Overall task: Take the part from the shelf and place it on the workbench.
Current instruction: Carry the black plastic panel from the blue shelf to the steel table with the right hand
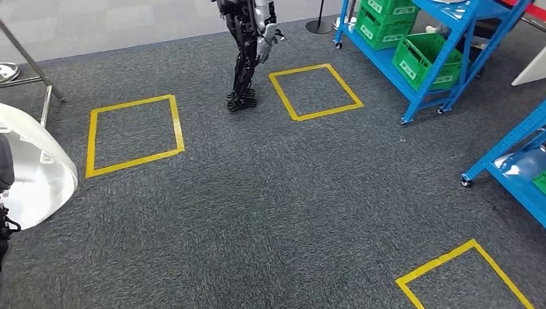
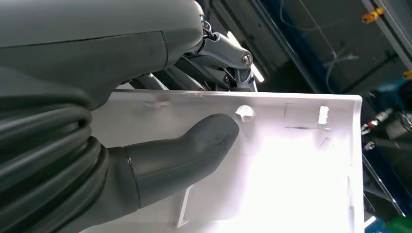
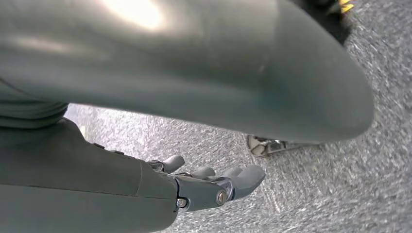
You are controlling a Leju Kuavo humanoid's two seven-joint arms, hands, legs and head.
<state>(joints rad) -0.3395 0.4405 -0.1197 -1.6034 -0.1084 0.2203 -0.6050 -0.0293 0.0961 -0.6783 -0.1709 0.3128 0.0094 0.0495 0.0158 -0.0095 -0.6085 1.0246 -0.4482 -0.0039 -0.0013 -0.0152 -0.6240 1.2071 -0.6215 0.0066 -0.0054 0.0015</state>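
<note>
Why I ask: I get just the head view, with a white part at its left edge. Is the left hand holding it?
Observer: Yes. In the left wrist view the left hand grips the white part, with its thumb pressed on one face and its fingers behind the edge.
Operator: And the right hand?
Observer: The right hand holds nothing. Its fingers are apart, over the grey carpet.
</note>
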